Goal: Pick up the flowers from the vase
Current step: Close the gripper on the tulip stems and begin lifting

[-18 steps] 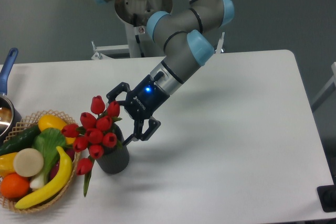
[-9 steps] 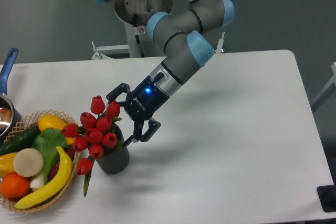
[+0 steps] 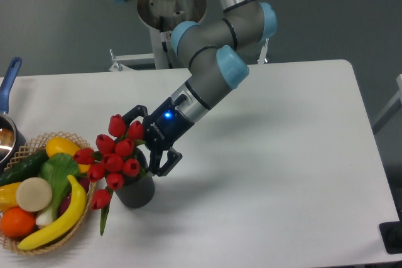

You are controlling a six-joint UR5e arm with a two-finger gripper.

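Note:
The flowers point(image 3: 114, 154), a bunch of red tulip buds with green leaves, stand in the dark grey vase point(image 3: 135, 193) near the table's front left and lean left over the basket's edge. My gripper point(image 3: 142, 144) is open at the bunch's right side, just above the vase's mouth. One finger is behind the top buds and the other in front near the vase's rim. The fingers touch or nearly touch the right-hand buds; the stems between them are hidden.
A woven basket point(image 3: 70, 234) of fruit and vegetables, with a banana point(image 3: 65, 216) and an orange point(image 3: 16, 222), sits directly left of the vase. A pot with a blue handle point(image 3: 10, 75) is at the left edge. The white table point(image 3: 282, 174) extends to the right.
My gripper has moved left and slightly down, from beside the bunch to straddling its right side. It stays open. The flowers and the vase have not moved.

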